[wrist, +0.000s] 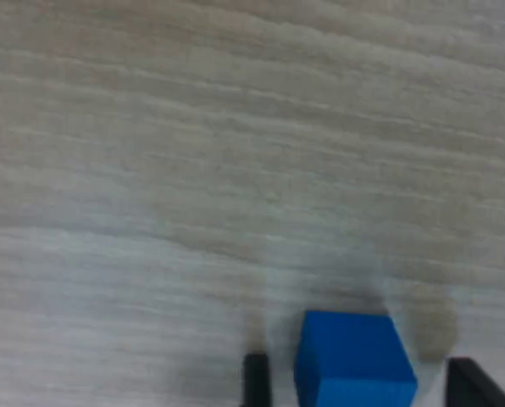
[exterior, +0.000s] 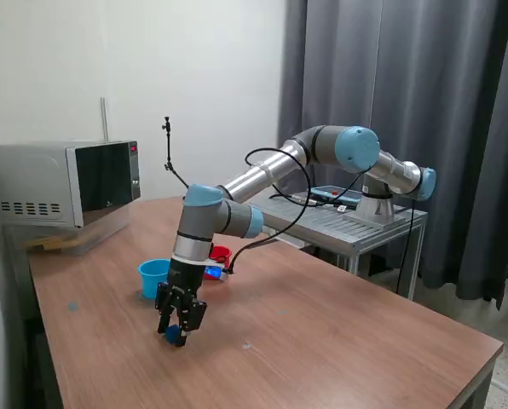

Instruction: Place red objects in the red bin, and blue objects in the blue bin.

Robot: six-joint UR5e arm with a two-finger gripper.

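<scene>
Wooden table [exterior: 339, 324], grey curtain behind. Blue cube [wrist: 354, 360] on the tabletop between the gripper [exterior: 178, 325] fingers [wrist: 255, 377]; jaws apart, gaps visible on both sides, not gripping. Light blue cup [exterior: 153, 278] just behind the gripper; red cup [exterior: 221, 255] beyond it, partly hidden by the arm. Microwave [exterior: 62, 183] at the exterior view's left.

Small dark blue cube [wrist: 354, 360], plain and square-edged, flat on the pale wood tabletop [wrist: 235, 153], between two dark fingertips [wrist: 256, 377]. Light blue cup [exterior: 152, 277] upright, open, farther back toward the exterior view's left. Red cup [exterior: 221, 254] beyond it, partly hidden. Other cubes not discernible.
</scene>
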